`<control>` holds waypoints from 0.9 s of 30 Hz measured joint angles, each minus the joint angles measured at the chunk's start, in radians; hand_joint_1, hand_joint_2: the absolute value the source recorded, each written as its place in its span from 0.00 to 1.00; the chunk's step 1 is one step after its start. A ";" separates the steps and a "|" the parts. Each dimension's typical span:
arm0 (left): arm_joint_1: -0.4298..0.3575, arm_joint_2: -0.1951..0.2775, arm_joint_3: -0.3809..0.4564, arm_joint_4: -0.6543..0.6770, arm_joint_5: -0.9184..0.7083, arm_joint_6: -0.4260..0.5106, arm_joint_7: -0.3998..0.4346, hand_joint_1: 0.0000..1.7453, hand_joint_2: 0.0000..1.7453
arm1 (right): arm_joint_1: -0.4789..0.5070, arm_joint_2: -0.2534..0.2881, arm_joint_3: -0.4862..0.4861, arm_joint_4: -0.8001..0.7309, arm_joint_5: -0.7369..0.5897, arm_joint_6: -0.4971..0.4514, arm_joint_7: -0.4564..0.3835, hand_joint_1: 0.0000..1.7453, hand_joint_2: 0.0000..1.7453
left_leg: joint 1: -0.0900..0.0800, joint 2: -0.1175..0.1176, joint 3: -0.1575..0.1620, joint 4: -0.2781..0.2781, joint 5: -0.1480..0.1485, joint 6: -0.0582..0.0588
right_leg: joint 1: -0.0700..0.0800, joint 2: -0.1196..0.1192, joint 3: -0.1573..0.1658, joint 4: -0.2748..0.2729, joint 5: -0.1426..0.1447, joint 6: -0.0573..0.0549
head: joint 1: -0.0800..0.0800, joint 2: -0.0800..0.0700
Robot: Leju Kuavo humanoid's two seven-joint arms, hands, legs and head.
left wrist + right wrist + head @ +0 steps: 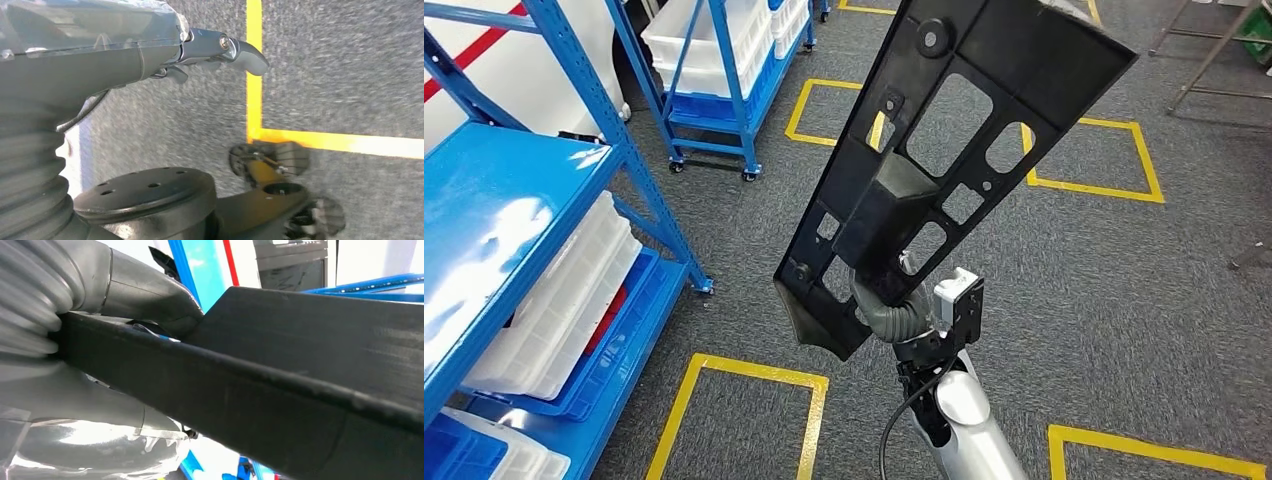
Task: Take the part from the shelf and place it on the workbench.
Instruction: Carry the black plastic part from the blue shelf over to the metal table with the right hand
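1. Gripping the black part (pixel 944 170) near its bottom end, the right hand (pixel 902 318) has its fingers wrapped tight.
2. Part's tilted up, right of the blue shelf (pixel 494 210).
3. Left hand (pixel 150 55) holds nothing, fingers loosely extended.

Grey carpet floor (pixel 1124 290) w/ yellow tape squares (pixel 754 375), blue wheeled racks (pixel 724 100) w/ white bins (pixel 564 310) at left
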 joint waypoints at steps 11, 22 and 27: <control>-0.001 0.003 0.002 0.000 -0.007 0.001 0.001 0.00 1.00 | 0.001 0.001 -0.001 -0.002 -0.002 -0.001 -0.003 1.00 1.00 | 0.006 0.098 -0.053 0.013 0.042 -0.052 | -0.004 -0.057 0.195 -0.197 0.036 -0.016 | 0.000 0.000; -0.013 0.051 -0.044 -0.001 -0.083 -0.021 0.009 0.00 1.00 | 0.039 0.013 -0.037 0.011 -0.031 -0.004 -0.081 1.00 1.00 | -0.002 -0.059 0.014 0.056 -0.047 -0.019 | 0.020 0.066 0.109 -0.187 0.110 -0.053 | -0.001 0.000; -0.021 0.058 -0.051 -0.001 -0.083 -0.020 -0.005 0.00 1.00 | 0.040 0.017 -0.047 0.014 -0.024 -0.007 -0.089 1.00 1.00 | -0.004 -0.053 0.036 -0.013 -0.023 -0.013 | 0.014 0.077 0.089 -0.177 0.121 -0.026 | -0.001 0.000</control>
